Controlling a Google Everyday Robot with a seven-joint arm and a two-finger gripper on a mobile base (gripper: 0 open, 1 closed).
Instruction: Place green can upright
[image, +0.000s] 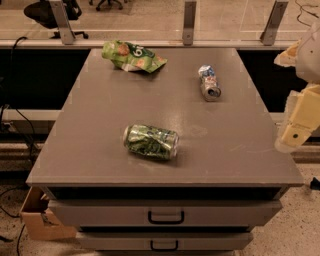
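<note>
The green can (150, 141) lies on its side near the middle front of the grey table (100, 110), its long axis running left to right. It has a green patterned body and silver rims. My gripper (291, 138) hangs at the far right of the camera view, beside the table's right edge. It is well to the right of the can and apart from it, touching nothing.
A small silver, blue and white can (209, 83) lies on its side at the back right. A crumpled green snack bag (131, 56) lies at the back left. Drawers (165, 214) are below the front edge. A cardboard box (37, 217) sits on the floor left.
</note>
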